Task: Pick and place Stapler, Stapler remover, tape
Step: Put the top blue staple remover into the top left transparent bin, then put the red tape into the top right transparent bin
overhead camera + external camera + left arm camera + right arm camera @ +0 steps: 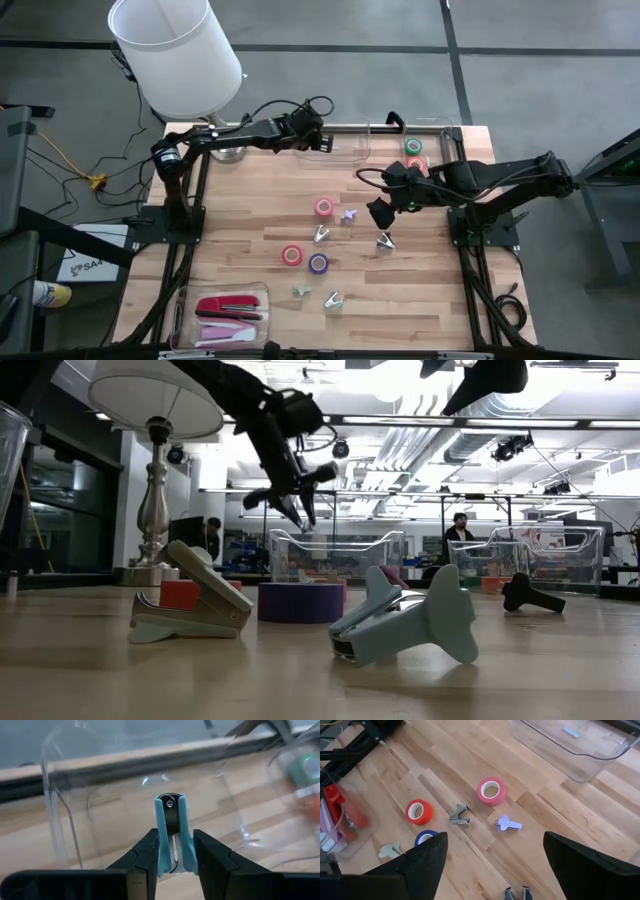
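My left gripper (pixel 322 137) hangs over the clear bin (pixel 345 150) at the table's far edge, shut on a light blue staple remover (pixel 171 822). My right gripper (pixel 384 212) stands open above mid-table, with nothing between its fingers. Pink tape (pixel 324 207), red-orange tape (pixel 292 255) and purple tape (pixel 318 263) lie flat on the wood. Green tape (pixel 414 146) and a red roll (pixel 416 162) sit in a second clear bin at the far right. Several staple removers, such as a lilac one (pixel 508 824) and a silvery one (pixel 460 815), lie scattered. Staplers (pixel 230 305) lie in a clear tray at the near left. My left gripper pinches the light blue staple remover by its two blue side grips (pixel 160 845) between the two fingers (pixel 147 855). The fingers slant down toward the table's far edge and lie along the remover. Its hinged end (pixel 170 802) sticks out past the fingertips, lifted clear above the bin.
A white lamp (pixel 175 50) stands at the far left corner, its cable looping beside the left arm. In the low view, a beige remover (pixel 190 605) and a pale blue remover (pixel 405 620) lie near the table's front edge. Bare wood shows between the scattered pieces.
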`<state>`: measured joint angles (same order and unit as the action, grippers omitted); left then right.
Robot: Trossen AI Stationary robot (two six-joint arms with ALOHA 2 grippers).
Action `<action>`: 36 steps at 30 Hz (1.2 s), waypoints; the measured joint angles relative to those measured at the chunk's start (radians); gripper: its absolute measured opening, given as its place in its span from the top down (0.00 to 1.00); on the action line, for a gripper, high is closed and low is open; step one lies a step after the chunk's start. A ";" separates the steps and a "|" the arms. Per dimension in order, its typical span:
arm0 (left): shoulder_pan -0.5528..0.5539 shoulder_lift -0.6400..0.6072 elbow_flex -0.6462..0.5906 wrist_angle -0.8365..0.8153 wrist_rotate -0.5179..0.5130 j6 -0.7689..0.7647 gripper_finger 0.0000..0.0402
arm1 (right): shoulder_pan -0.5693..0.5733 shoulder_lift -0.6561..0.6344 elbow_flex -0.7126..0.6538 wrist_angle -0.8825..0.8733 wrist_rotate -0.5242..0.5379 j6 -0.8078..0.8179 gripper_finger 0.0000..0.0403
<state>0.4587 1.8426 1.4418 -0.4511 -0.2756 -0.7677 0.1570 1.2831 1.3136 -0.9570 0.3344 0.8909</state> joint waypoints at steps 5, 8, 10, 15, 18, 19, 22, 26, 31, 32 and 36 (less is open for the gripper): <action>0.000 0.044 0.000 0.009 -0.001 0.001 0.76 | 0.000 0.000 0.000 0.000 0.000 0.026 0.20; 0.000 0.059 0.000 0.009 -0.004 0.004 0.76 | 0.000 0.000 0.000 0.000 0.000 0.027 0.20; 0.000 0.060 -0.001 0.008 -0.010 0.005 0.76 | 0.000 0.000 0.000 -0.001 -0.002 0.029 0.20; 0.000 0.060 -0.001 0.022 -0.032 0.036 0.70 | 0.000 0.000 0.000 -0.004 -0.002 0.029 0.20; 0.000 0.060 -0.001 0.030 -0.015 0.061 0.67 | 0.000 0.000 0.000 -0.004 -0.003 0.029 0.20; 0.000 0.060 -0.001 0.030 -0.006 0.063 0.66 | 0.000 0.000 0.000 -0.004 -0.003 0.029 0.20; 0.000 0.060 -0.001 0.035 0.009 0.064 0.64 | 0.000 0.000 0.000 -0.004 -0.004 0.028 0.20; 0.000 0.060 -0.001 0.019 0.011 0.064 0.64 | 0.000 0.000 0.000 -0.005 -0.011 0.026 0.20; 0.000 0.060 -0.001 0.008 0.021 0.096 0.64 | 0.000 0.000 0.000 -0.005 -0.012 0.026 0.20; 0.000 0.060 -0.001 0.008 0.024 0.105 0.64 | 0.000 0.000 0.000 -0.005 -0.014 0.026 0.20; 0.000 0.060 -0.001 0.008 0.048 0.113 0.63 | 0.000 0.000 0.000 -0.005 -0.016 0.026 0.20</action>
<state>0.4583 1.9024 1.4410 -0.4433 -0.2277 -0.6550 0.1570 1.2831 1.3136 -0.9619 0.3183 0.9165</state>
